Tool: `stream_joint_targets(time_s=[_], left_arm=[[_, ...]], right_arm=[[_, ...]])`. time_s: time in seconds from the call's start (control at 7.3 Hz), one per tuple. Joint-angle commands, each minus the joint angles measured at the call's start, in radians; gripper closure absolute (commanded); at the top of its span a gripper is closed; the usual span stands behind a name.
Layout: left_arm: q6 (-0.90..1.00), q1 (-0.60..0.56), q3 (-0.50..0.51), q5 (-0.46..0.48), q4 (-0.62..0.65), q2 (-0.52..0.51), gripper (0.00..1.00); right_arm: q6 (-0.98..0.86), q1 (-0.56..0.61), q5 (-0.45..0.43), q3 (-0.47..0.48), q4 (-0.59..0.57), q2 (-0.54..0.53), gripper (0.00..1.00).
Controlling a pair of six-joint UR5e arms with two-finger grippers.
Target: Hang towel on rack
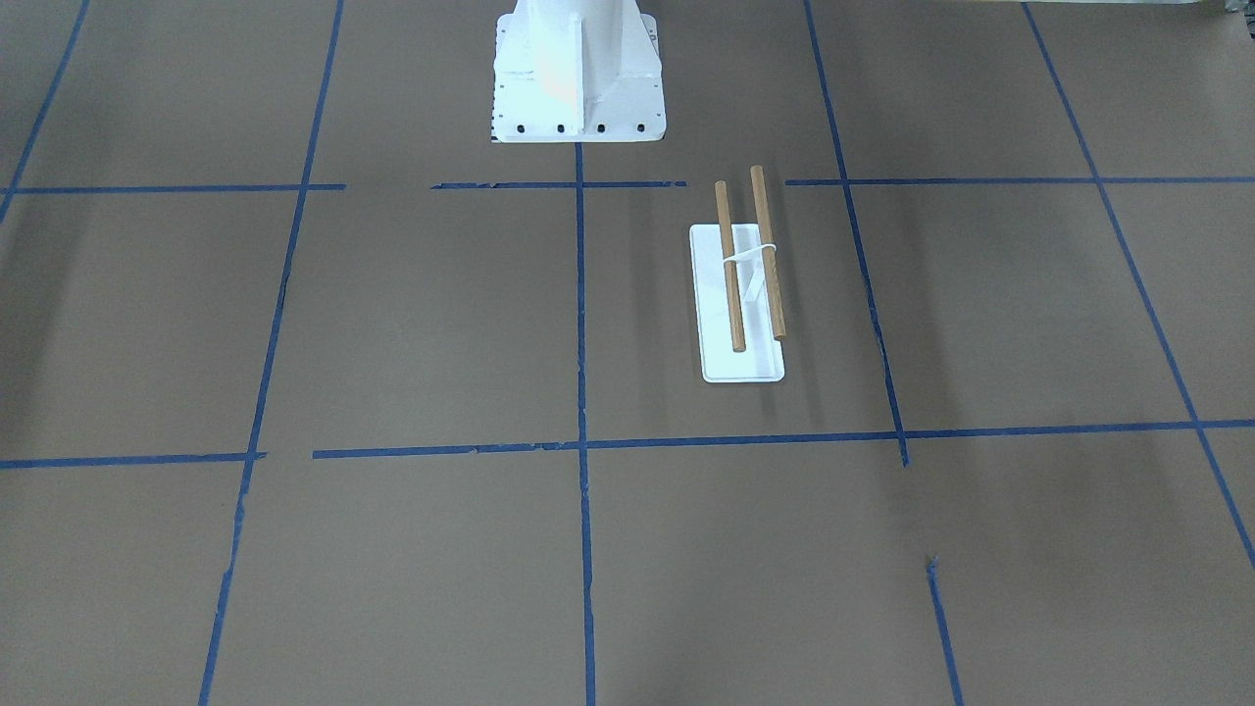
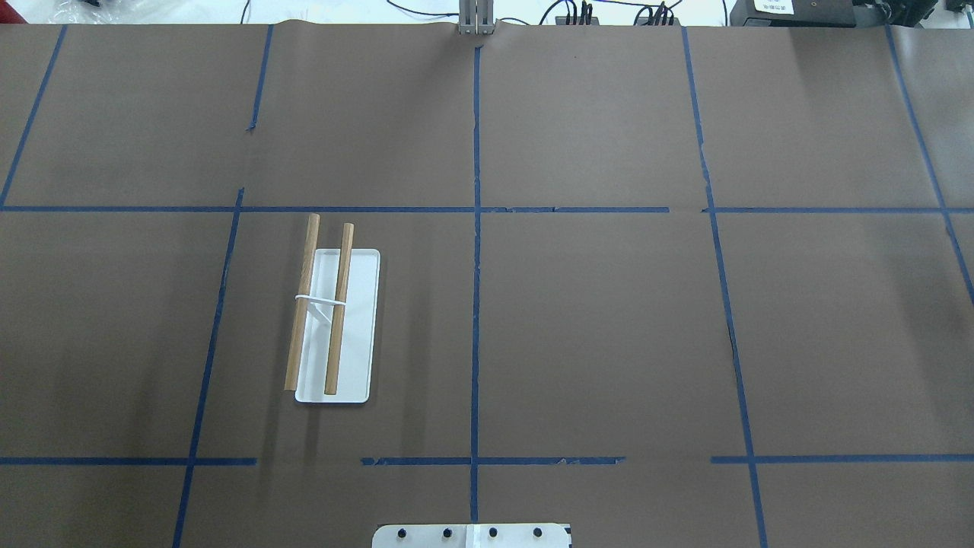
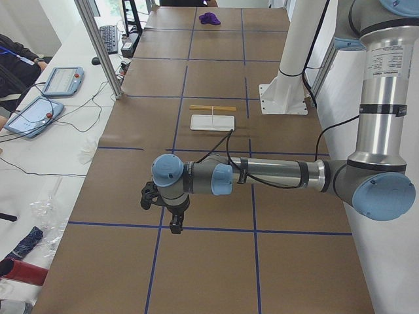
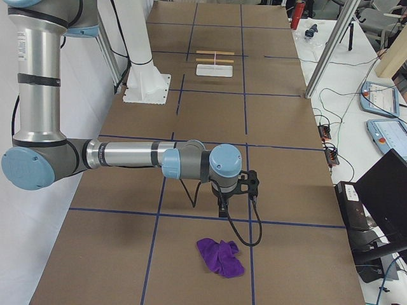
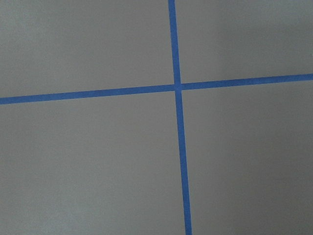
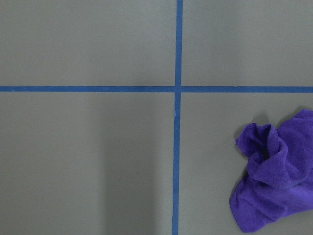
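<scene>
The purple towel (image 4: 219, 256) lies crumpled on the brown table at its right end; it also shows in the right wrist view (image 6: 274, 181) and far off in the exterior left view (image 3: 209, 17). The rack (image 2: 335, 342) stands left of centre, with two wooden rods over a white base (image 1: 745, 365), both rods bare. My right gripper (image 4: 222, 206) hangs above the table just short of the towel. My left gripper (image 3: 175, 226) hangs over the table's left end, far from both. I cannot tell whether either is open or shut.
The white robot pedestal (image 1: 578, 78) stands at the table's robot side. Blue tape lines (image 2: 476, 228) grid the brown table cover. Tablets and cables (image 3: 49, 98) lie on the white bench beyond the table's far edge.
</scene>
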Motion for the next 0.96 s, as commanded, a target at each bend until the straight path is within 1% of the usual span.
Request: stream_joint_targets(time_s=[0.0,0.14,0.27,0.41,0.55,0.68,0.82], left_arm=[[0.001,0.0,-0.007,0.0,0.0,-0.002,0.0],[-0.001,0.0,-0.007,0.0,0.0,-0.005,0.0],[-0.001,0.0,-0.008,0.0,0.0,-0.008,0.0],[-0.001,0.002,-0.008,-0.002,0.0,-0.011,0.0],[-0.001,0.002,-0.008,-0.002,-0.002,-0.011,0.0],[-0.001,0.002,-0.008,-0.002,-0.002,-0.013,0.0],[-0.001,0.002,-0.008,-0.003,0.0,-0.013,0.0]], right_arm=[[0.0,0.001,-0.01,0.001,0.0,-0.001,0.0],[-0.002,0.001,-0.005,0.005,0.01,-0.001,0.0],[0.004,-0.004,-0.008,-0.014,0.054,0.008,0.0],[0.074,-0.004,0.068,-0.094,0.066,0.012,0.0],[0.077,-0.03,0.09,-0.216,0.201,0.04,0.0],[0.08,-0.03,0.079,-0.343,0.421,0.02,0.0],[0.083,-0.038,0.033,-0.44,0.561,0.029,0.0]])
